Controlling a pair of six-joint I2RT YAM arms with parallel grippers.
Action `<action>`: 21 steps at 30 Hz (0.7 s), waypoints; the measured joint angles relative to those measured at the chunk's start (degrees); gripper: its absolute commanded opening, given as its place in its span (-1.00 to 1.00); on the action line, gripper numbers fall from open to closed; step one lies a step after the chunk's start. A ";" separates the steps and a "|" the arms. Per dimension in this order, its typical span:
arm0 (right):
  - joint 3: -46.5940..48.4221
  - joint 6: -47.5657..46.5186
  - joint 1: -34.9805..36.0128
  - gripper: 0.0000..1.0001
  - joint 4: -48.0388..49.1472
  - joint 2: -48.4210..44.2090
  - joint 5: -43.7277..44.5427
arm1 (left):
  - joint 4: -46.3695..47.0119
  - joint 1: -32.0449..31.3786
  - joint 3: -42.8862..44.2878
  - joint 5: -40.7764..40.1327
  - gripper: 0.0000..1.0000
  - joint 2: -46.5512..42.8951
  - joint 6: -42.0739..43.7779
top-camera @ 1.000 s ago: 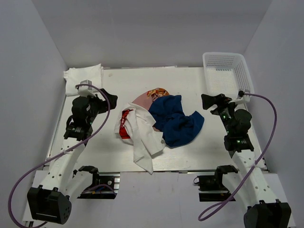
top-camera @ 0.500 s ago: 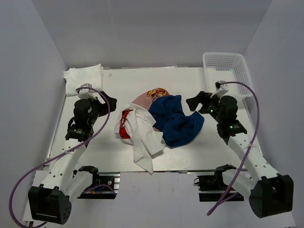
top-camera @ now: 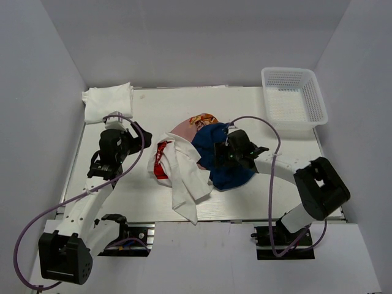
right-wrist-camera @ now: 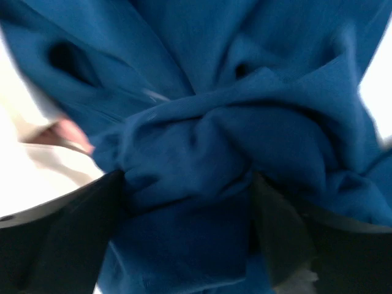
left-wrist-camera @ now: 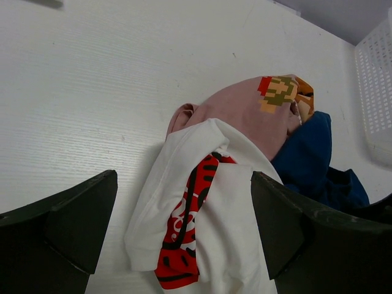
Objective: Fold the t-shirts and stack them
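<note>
Mid-tabletop, the soft, crumpled navy shirt (top-camera: pixel 233 176) bunches under the spread right gripper (right-wrist-camera: pixel 188 184) — left gripper (left-wrist-camera: pixel 184 176) spread too; white shirt (top-camera: pixel 184 177) stretches toward the near edge.

The navy shirt (right-wrist-camera: pixel 202 141) shows blurred in the right wrist view, and the pink shirt (left-wrist-camera: pixel 239 116) lies mostly buried

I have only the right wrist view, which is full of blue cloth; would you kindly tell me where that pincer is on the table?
Observer: The right pincer is open over the navy t-shirt, at the middle of the table.
Operator: What lies around it?
Observer: A pink t-shirt behind it, and a white t-shirt with a red print on its left.
Operator: And the other arm?
Observer: The left pincer is open, short of that white t-shirt, touching nothing.
</note>
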 measured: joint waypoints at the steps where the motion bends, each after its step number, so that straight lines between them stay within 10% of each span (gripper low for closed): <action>1: 0.11 -0.02 0.59 0.38 -0.11 1.79 0.52 | -0.39 0.00 -0.11 -0.07 0.98 -0.24 0.00; 3: 0.11 -0.02 1.49 -0.83 -0.26 3.93 1.79 | -0.94 0.00 -0.22 -0.76 0.98 -0.87 0.07; 4: 0.11 -0.07 1.70 -1.00 -0.22 4.22 2.25 | -1.01 0.00 -0.31 -1.27 0.98 -1.29 0.07; 21: 22.82 -5.79 -1.95 -1.00 0.96 -10.82 23.47 | -2.25 0.00 -1.73 -4.15 0.98 -4.55 0.09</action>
